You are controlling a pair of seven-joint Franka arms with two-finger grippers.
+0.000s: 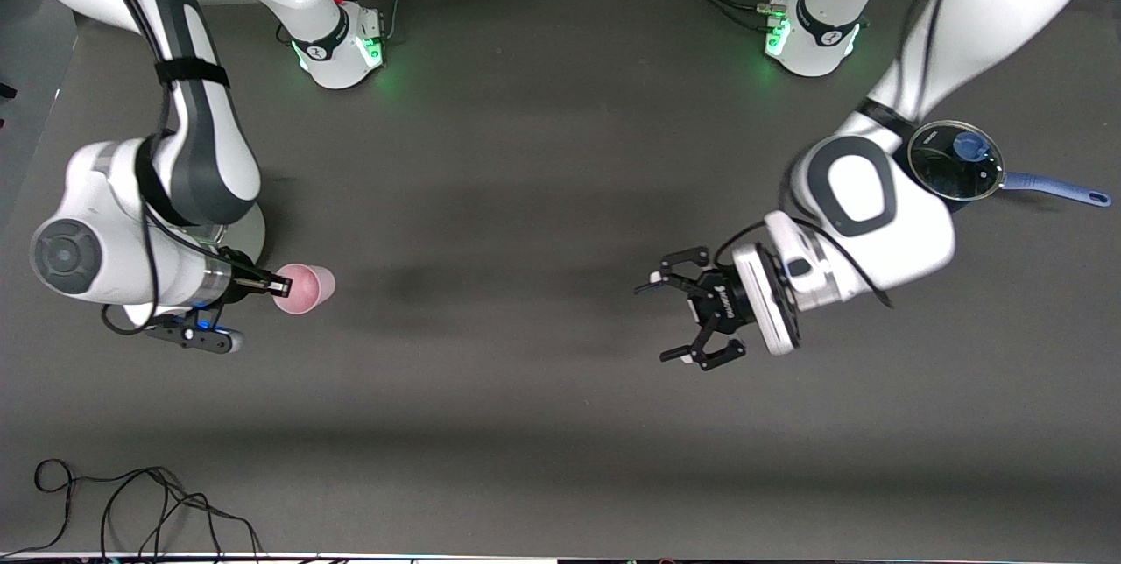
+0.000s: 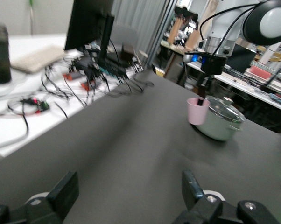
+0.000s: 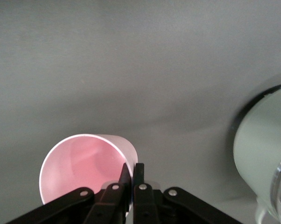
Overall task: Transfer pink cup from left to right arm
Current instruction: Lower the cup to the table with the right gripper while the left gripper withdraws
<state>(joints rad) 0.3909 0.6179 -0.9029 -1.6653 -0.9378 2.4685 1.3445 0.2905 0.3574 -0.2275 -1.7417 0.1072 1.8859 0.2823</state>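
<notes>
Pink cup, a small plain pale-pink plastic tumbler with no handle: judged light, stiff and thin-walled, somewhat slick, so a pinch across the rim wall suits it better than a squeeze on the body.

Front view: the cup hangs at the right gripper, whose fingers are pressed together on the cup's rim wall, one finger inside and one outside. The cup is tipped with its mouth toward that arm. The left gripper is well apart from the cup, over bare dark table toward the left arm's end, jaws spread wide and holding nothing. A blue-handled saucepan with a glass lid sits on the table well apart from the cup, partly under the left arm.

Left wrist view: the cup shows upright-looking, slightly tapered, matte and unmarked, with a pale lidded metal pot just beside it. The left gripper's fingers stand wide apart.

Right wrist view: the cup's interior is smooth and empty; the closed fingertips clamp its rim. The pale pot is near the cup.

Judgement: the hand-over looks done.
</notes>
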